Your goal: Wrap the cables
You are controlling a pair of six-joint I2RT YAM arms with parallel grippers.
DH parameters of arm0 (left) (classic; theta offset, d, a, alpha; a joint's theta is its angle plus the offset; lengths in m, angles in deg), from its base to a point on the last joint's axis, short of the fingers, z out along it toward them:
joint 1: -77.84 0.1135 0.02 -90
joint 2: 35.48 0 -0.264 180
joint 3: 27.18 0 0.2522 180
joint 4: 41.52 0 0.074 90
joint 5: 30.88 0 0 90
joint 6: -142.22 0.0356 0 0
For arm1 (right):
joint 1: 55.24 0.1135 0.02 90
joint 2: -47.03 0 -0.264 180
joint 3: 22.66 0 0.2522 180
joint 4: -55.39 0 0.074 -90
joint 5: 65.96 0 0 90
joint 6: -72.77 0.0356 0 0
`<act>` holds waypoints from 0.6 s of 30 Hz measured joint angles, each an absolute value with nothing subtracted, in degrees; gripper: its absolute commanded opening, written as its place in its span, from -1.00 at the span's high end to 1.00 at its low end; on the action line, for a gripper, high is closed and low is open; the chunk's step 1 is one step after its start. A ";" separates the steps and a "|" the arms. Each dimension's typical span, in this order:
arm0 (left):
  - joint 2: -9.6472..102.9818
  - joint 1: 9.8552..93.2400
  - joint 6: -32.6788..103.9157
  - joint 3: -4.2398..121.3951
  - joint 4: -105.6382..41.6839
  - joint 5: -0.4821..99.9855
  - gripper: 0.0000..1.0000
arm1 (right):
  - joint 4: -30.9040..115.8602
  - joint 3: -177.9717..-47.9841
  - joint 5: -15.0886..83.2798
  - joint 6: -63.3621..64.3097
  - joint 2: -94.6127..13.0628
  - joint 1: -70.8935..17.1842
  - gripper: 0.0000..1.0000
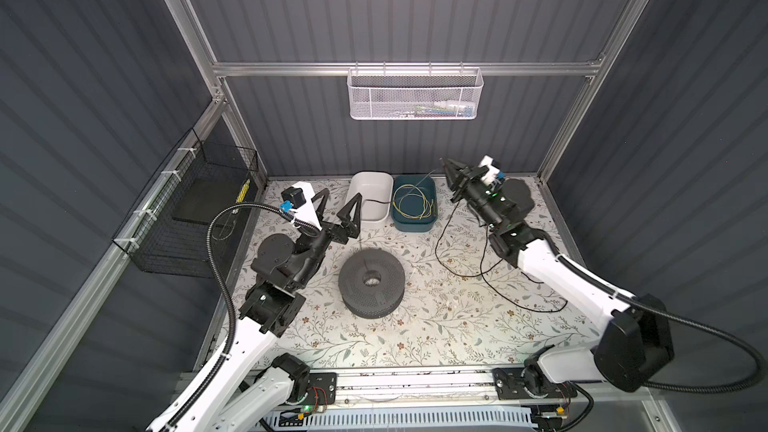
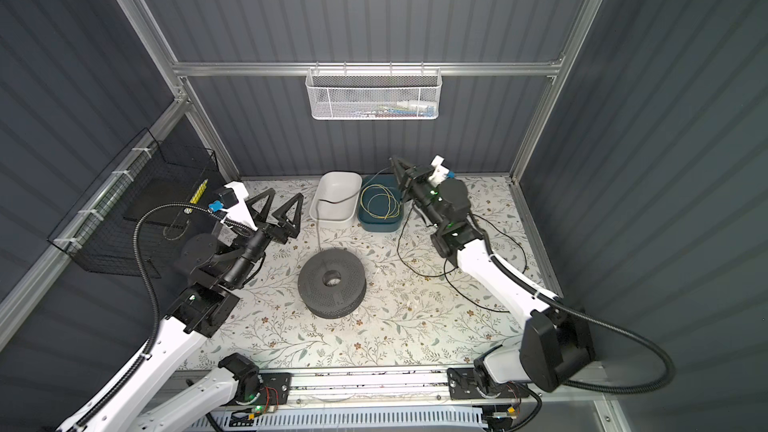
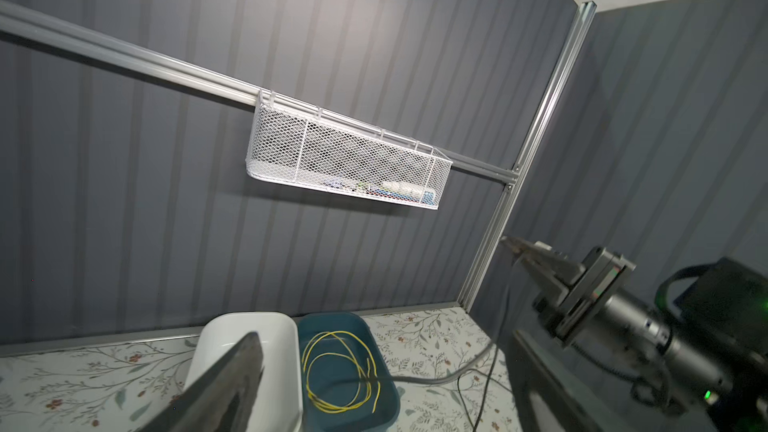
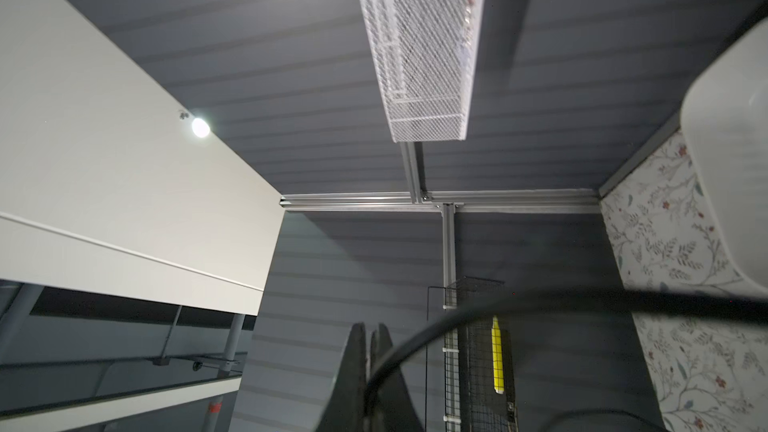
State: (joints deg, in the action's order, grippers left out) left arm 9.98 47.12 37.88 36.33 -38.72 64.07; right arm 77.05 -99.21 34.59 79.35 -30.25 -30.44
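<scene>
The cable lies mostly slack on the right side of the flowered table, thin black loops sprawling under and beside the right arm. One strand climbs from there to the right gripper, which is raised at the back of the table near the blue bin. Its fingers are pressed together, and in the right wrist view the cord curves out right against them, so I take it the cable is pinched there. Another faint run seems to cross the white bin and drop towards the dark perforated spool in the middle of the table. How many turns sit on the spool I cannot tell, black on black. The left gripper hangs beside the white bin with its fingers spread wide and nothing between them. To my eye this is a changeover in the winding: the right arm has the cord and the left is free. The next move, I'd say, calls for the left arm to take the cord and go down to the spool. It wants light tension, so the slack feeds off the table without snagging on the bins or the yellow wire coil, with the right holding the cord until the left has it.
</scene>
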 measured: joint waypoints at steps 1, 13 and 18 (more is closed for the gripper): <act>9.67 47.12 38.92 36.66 -37.19 63.81 -0.76 | 76.26 -99.36 35.64 78.61 -29.27 -31.49 1.00; 21.65 47.10 41.90 25.91 -43.00 51.33 -0.74 | 60.44 -105.98 48.25 69.97 -24.50 -35.05 1.00; 26.76 46.20 37.46 16.86 -56.20 46.78 -0.72 | 59.02 -107.86 50.00 69.27 -23.32 -35.93 1.00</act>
